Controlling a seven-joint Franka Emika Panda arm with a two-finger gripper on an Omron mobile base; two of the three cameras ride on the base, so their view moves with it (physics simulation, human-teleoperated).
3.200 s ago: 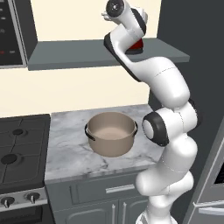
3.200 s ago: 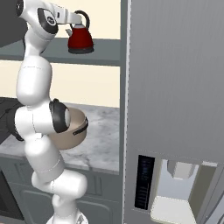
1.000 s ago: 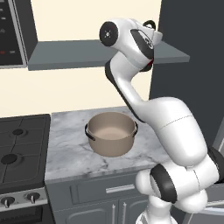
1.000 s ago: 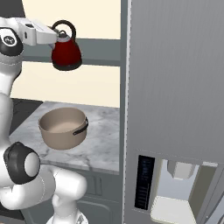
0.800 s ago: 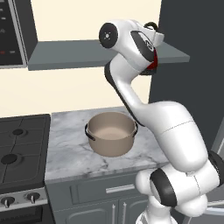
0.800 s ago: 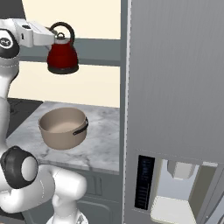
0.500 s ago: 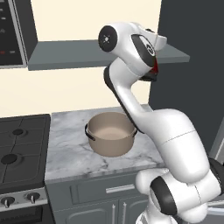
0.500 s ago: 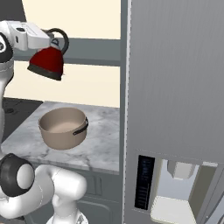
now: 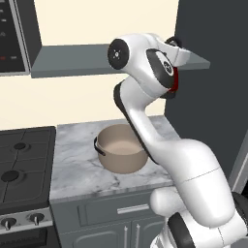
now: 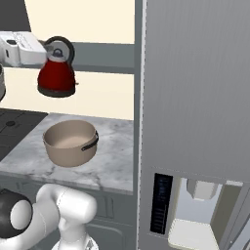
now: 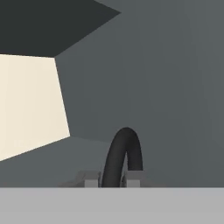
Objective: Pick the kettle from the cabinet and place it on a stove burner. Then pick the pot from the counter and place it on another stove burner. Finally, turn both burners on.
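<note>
The red kettle (image 10: 57, 76) hangs in the air in front of the right end of the cabinet (image 10: 108, 63), above the counter (image 10: 113, 167). My gripper (image 10: 50, 49) is shut on its black loop handle (image 11: 125, 151), which stands between my fingertips (image 11: 89, 179) in the hand view. In the left base view only a red sliver of the kettle (image 9: 175, 85) shows behind my wrist, with the gripper (image 9: 180, 50) at the cabinet (image 9: 72, 60) edge. The beige pot (image 9: 121, 148) sits on the marble counter (image 9: 72, 174), below and to the left of the kettle. The pot (image 10: 71, 141) is untouched.
The black cooktop (image 9: 19, 162) with burners and silver knobs (image 9: 34, 219) lies left of the counter. A tall grey fridge (image 10: 195, 97) stands right of the counter. A microwave (image 9: 12, 36) hangs at the upper left.
The kettle has come off the shelf, moved out toward me and a little lower, tipped for a moment, and now hangs level. The pot has not moved.
</note>
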